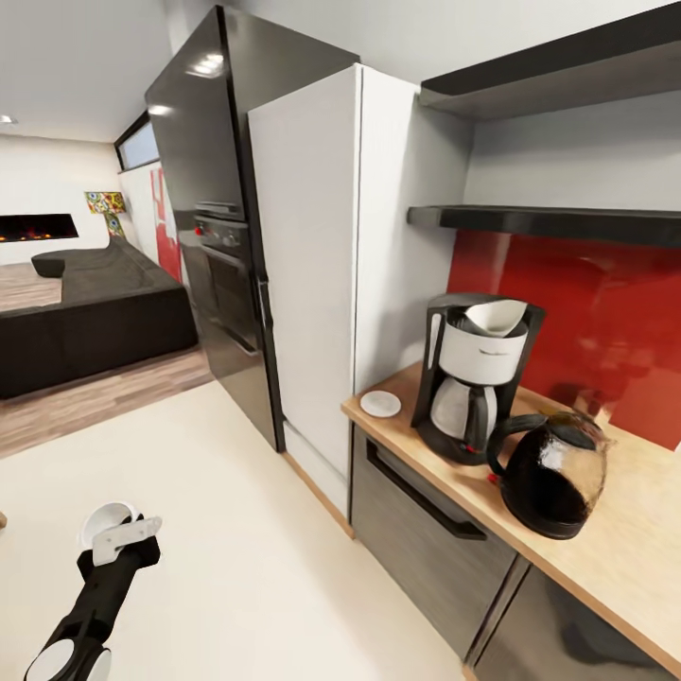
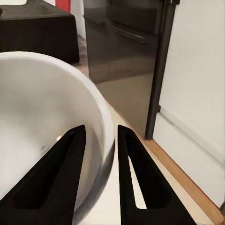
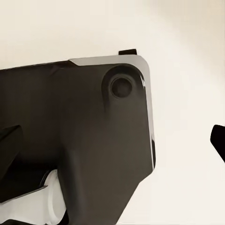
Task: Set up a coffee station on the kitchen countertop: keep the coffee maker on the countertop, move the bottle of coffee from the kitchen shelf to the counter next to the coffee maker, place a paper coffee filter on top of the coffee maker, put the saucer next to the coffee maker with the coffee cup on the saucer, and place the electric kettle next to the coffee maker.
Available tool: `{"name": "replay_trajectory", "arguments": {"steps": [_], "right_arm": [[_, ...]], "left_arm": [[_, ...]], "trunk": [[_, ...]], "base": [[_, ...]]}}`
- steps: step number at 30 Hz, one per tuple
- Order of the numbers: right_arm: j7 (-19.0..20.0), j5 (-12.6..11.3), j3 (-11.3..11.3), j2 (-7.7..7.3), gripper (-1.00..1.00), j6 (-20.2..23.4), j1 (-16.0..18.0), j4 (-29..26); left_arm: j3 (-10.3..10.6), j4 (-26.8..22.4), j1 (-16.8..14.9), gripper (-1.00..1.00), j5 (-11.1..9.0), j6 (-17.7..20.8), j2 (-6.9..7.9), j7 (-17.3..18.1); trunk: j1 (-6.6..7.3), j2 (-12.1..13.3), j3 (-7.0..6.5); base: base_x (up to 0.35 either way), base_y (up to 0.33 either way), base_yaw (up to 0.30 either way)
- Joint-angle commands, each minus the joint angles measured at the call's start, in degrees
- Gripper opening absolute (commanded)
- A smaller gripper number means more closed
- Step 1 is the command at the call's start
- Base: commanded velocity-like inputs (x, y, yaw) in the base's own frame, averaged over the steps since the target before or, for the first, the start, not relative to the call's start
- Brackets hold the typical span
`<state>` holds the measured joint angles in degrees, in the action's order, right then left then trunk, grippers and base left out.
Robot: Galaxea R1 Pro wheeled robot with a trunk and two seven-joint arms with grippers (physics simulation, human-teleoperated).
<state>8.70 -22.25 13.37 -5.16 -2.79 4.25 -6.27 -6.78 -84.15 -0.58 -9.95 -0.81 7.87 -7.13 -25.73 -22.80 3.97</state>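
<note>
The coffee maker (image 1: 473, 388) stands on the kitchen countertop (image 1: 615, 558) with the white paper coffee filter (image 1: 497, 317) in its top. The white saucer (image 1: 380, 404) lies just left of it, near the counter's end, with nothing on it. The dark glass electric kettle (image 1: 553, 478) stands right of it, close by. Low at the left, over the floor, my left gripper (image 1: 123, 539) is shut on the rim of the white coffee cup (image 1: 102, 520). In the left wrist view one finger is inside the cup (image 2: 42, 117) and one outside. My right gripper (image 3: 112, 140) hangs open beside my dark base. The bottle of coffee is out of view.
A tall white cabinet (image 1: 312, 265) and a black oven column (image 1: 218, 227) stand left of the counter. Two dark shelves (image 1: 567, 222) hang above the red backsplash. A dark sofa (image 1: 85, 312) sits far left. Pale floor (image 1: 236, 549) lies between me and the dark cabinet fronts (image 1: 426, 530).
</note>
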Motion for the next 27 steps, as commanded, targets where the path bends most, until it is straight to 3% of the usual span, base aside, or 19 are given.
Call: {"name": "replay_trajectory", "arguments": {"steps": [1, 23, 27], "right_arm": [[0.2, -0.6, 0.5, -0.03, 1.0, -0.3, 0.1, 0.1], [0.2, -0.7, 0.4, -0.01, 1.0, -0.2, 0.1, 0.1], [0.2, -0.8, 0.3, -0.1, 1.0, -0.2, 0.1, 0.0]], "left_arm": [[0.1, 0.0, 0.0, -1.0, -0.4, -0.1, 0.04, -0.3], [0.2, 0.0, -0.1, -1.0, -0.5, -0.1, -0.03, -0.3], [0.2, 0.0, -0.1, -1.0, -0.6, -0.2, -0.05, -0.3]], "trunk": [[-0.06, -0.1, 0.12], [-0.06, -0.1, 0.11], [-0.06, -0.1, 0.04]], "base": [[0.237, 0.234, 0.003], [0.196, 0.259, 0.0], [0.164, 0.278, -0.148]]}}
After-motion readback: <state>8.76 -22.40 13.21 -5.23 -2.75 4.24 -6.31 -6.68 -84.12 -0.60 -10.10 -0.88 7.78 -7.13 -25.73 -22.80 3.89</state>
